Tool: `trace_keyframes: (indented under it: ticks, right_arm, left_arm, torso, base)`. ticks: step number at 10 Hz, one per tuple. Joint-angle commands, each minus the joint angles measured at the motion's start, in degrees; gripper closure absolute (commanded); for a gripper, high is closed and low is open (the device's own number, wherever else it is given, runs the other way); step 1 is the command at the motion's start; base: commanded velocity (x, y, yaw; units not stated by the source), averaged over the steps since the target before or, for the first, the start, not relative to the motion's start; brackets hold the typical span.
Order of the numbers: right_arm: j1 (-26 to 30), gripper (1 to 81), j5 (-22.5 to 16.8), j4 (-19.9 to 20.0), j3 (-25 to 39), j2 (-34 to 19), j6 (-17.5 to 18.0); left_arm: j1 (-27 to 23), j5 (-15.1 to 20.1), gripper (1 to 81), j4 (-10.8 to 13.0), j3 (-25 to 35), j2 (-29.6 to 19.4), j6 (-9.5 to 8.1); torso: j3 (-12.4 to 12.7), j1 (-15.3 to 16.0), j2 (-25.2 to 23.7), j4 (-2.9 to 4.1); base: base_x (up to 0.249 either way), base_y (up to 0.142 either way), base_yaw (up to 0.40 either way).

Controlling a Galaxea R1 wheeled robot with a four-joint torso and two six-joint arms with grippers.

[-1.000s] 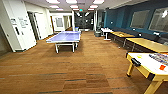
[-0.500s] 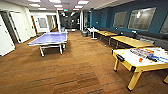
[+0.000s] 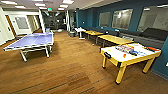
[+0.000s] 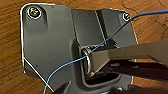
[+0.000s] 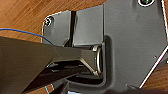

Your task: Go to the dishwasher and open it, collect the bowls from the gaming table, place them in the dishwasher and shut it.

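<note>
The gaming table (image 3: pixel 113 53) stands at the right of the head view, a white top on yellow legs with colourful boxes (image 3: pixel 126 48) lying on it. A small orange thing (image 3: pixel 124 55) sits near its front edge; I cannot tell whether it is one of the bowls. The dishwasher is out of view. Both wrist views look down past the robot's dark plate at brown wood floor (image 4: pixel 10 50) (image 5: pixel 20 15), and a thin blue cable (image 4: pixel 75 60) crosses the left one.
A blue table-tennis table (image 3: pixel 32 41) stands at the left. Two yellow-topped tables (image 3: pixel 113 38) and a dark bench (image 3: pixel 150 33) line the blue right wall. A small white table (image 3: pixel 80 30) is further back. Wood floor (image 3: pixel 72 65) lies open between them.
The whole head picture has shifted: the table-tennis table now sits further left, and the white-topped table has come further into the picture and looks a little farther off. The camera has moved.
</note>
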Motion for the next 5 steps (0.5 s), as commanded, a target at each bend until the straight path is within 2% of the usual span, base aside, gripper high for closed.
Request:
trace_keyframes:
  ticks: [1, 5]
  right_arm:
    - [2.3, 1.0, -2.7, -0.4, 0.5, 0.1, -0.2]
    - [2.4, 1.0, -2.7, -0.4, 0.5, 0.1, -0.2]
  left_arm:
    - [-2.0, 3.0, 1.0, 0.7, 0.5, -0.3, 0.53]
    - [-2.0, 3.0, 1.0, 0.7, 0.5, -0.3, 0.53]
  torso:
    - [0.0, 0.0, 0.0, 0.0]
    - [0.0, 0.0, 0.0, 0.0]
  base:
    - [0.0, 0.0, -0.376]
    - [0.0, 0.0, -0.377]
